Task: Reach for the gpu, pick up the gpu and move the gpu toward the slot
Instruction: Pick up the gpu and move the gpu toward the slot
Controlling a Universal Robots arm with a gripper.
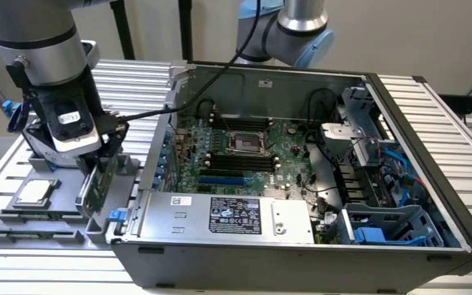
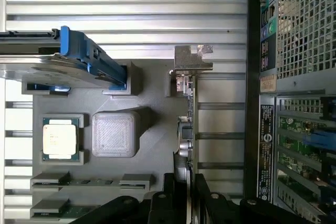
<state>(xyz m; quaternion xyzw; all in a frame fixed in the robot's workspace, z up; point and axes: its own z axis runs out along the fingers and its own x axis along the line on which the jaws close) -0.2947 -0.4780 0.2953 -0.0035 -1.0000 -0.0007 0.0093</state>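
Observation:
The gpu (image 1: 95, 187) is held on edge in my gripper, just above a grey fixture (image 1: 129, 172) on the exterior view's left, outside the computer case. It is a thin green card. In the wrist view the gpu (image 2: 187, 121) runs edge-on, and its silver bracket (image 2: 192, 59) is held up above the end of the fixture (image 2: 152, 145). My gripper (image 1: 96, 167) is right over the card. In the wrist view the gripper (image 2: 186, 203) is closed on the card, with one black finger on each side of the card's edge. A long blue slot (image 1: 221, 181) lies on the motherboard (image 1: 244, 147) inside the case.
The open case (image 1: 432, 203) takes up the middle and the exterior view's right; its wall (image 2: 268, 145) stands close beside the card. On the fixture lie a square CPU chip (image 2: 59, 138), a hard drive with blue rails (image 2: 68, 61) and memory sticks (image 2: 89, 182).

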